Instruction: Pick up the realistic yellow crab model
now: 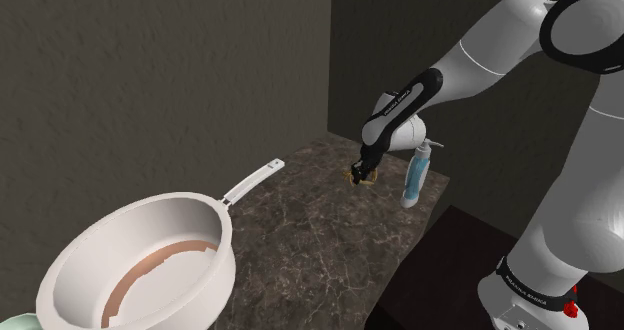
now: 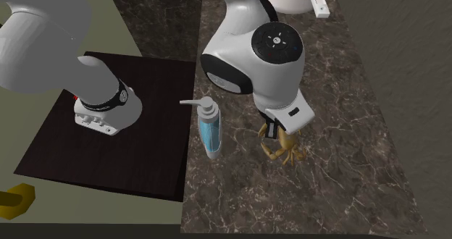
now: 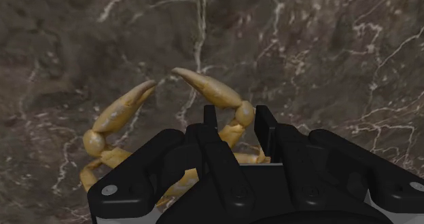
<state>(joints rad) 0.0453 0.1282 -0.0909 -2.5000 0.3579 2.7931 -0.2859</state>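
1. While the wrist view shows the black gripper (image 3: 238, 113) pinching one claw arm of the yellow-brown crab (image 3: 121, 113) between its fingers (image 3: 209, 131), the shoulder view has the hand's bulk covering that grip.
2. The crab lies on the dark marbled counter (image 2: 348, 129), about midway across its width and at the end well apart from the pan. Both curved claws point away from the hand.
3. From above, the second exterior view takes in the stand (image 2: 109, 151), a dark box just beside the counter's edge, and a small yellow object (image 2: 14, 201) past the stand's corner.
4. A pump bottle (image 2: 210, 132) with a white head and a clear blue body sits at that same edge, just beside the crab. It stands upright, and whether it holds liquid cannot be told.
5. The white pan (image 1: 222, 268) fills the counter's opposite end in the shoulder view. Its bowl has a pale floor with a reddish-brown band around it, and its handle (image 1: 255, 178) points toward the crab.
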